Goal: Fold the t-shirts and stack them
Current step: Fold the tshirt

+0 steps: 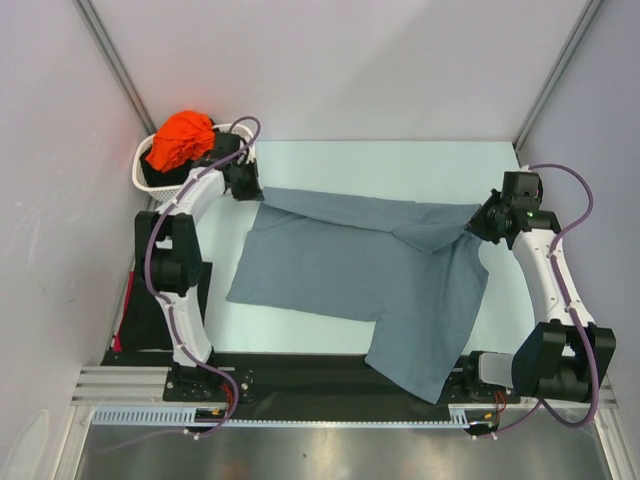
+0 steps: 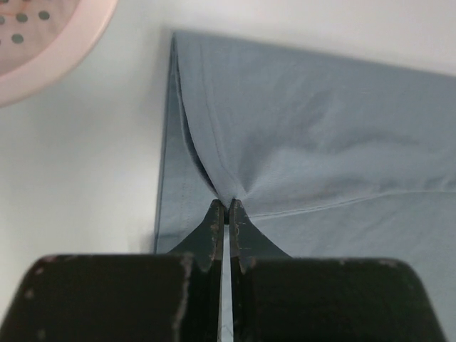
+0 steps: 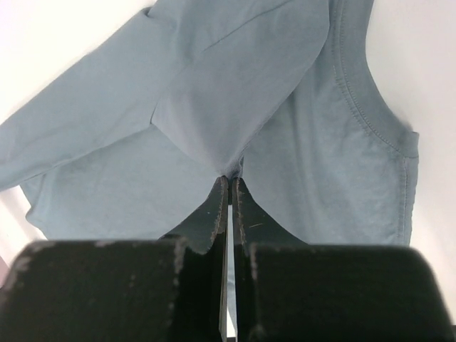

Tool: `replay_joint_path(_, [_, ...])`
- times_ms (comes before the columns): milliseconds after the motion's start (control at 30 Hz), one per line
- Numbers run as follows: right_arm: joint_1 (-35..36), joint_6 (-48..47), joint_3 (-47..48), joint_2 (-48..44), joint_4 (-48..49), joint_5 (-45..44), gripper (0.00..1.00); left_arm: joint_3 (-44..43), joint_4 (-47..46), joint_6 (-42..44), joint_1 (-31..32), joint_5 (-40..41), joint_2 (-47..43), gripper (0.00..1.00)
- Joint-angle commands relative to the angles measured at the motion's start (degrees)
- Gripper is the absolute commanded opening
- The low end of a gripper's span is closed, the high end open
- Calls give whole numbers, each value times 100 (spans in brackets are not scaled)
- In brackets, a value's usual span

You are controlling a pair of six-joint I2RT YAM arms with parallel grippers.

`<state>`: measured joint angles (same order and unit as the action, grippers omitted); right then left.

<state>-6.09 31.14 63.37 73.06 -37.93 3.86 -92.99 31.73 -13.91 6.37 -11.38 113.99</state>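
The grey-blue t-shirt lies spread across the middle of the pale counter, reaching from just beside the left arm to just beside the right arm. Its near right part runs toward the near edge and lies over the black strip between the two arm bases. The left fingers are pressed together on the shirt's far left corner, pinching a small gather of cloth; in the left wrist view creases fan out from that pinch and the shirt's left edge is doubled over in a narrow fold. The right fingers are likewise closed on the shirt at its far right side, pinching the tip of a flap that is turned back over the body of the shirt and points toward the right arm. In the right wrist view the curved, stitched neckline shows to the right of that pinch, with bare counter beyond it. The orange t-shirt sits bunched up in the white basket at the far left corner, just beyond the left arm's wrist and apart from the grey-blue shirt. A dark patch at the near left edge is partly hidden by the left arm, and what it is cannot be told.
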Motion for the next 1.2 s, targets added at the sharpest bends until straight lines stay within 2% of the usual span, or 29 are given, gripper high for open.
replay_joint_path(0, [-33, -143, -35, 24, -12, -113, 0, -18, 167, 170, -57, 293, 105, 0])
replay_joint_path(433, [-226, -266, -211, 121, -136, -104, 0, 71, 202, 134, -57, 697, 421, 0])
replay_joint_path(667, [-235, -284, -203, 183, -100, -26, 0, -184, 369, 134, -57, 856, 772, 3])
replay_joint_path(1167, [-235, -354, -9, 385, -179, 71, 0, -220, 378, 117, -48, 953, 1037, 5])
